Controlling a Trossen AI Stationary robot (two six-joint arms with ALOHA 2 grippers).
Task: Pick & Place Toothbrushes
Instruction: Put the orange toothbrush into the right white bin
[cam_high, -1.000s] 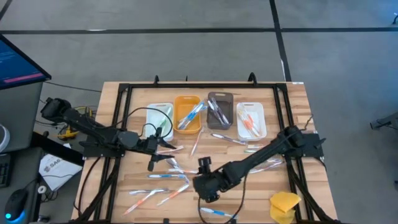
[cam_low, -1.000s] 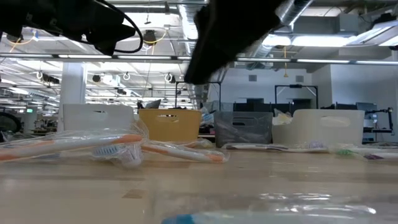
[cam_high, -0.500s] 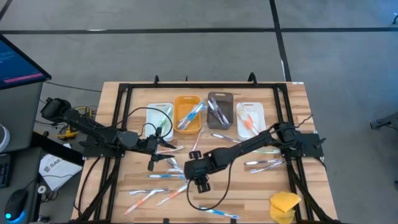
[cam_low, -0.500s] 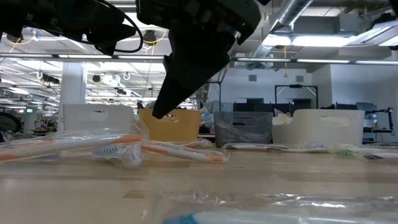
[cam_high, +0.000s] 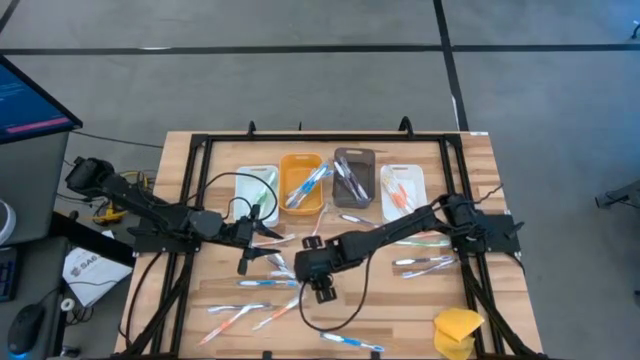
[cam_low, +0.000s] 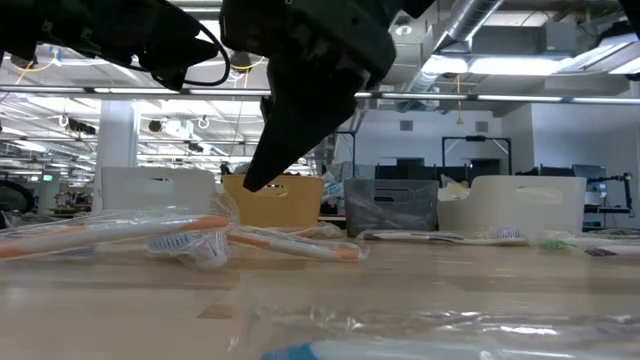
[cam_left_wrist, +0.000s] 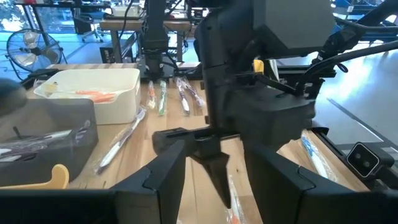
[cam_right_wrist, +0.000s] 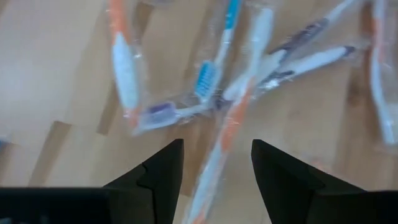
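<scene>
Right wrist view settles what the next grasp depends on: the right gripper (cam_right_wrist: 214, 177) hangs open and empty over a tangle of wrapped toothbrushes (cam_right_wrist: 205, 93) near the table's middle, and an orange-handled brush (cam_right_wrist: 225, 134) runs lengthwise straight into the gap between the fingers, so its long axis lies across the way the fingers close, not along it; I judge the wrist needs no turn before closing. Seen from above, that gripper (cam_high: 318, 278) is directly over the loose pile, while the left gripper (cam_high: 252, 232) hovers toward the left edge, also open with nothing between its fingers, and near the pile too. More brushes lie scattered toward the near edge and near the right edge. 4 bins stand in a row at the far edge: a white bin (cam_high: 255, 188) with a green brush, an orange bin (cam_high: 301, 182) with blue ones, a grey bin (cam_high: 353, 177) with grey ones, and another white bin (cam_high: 404, 192) with orange ones.
</scene>
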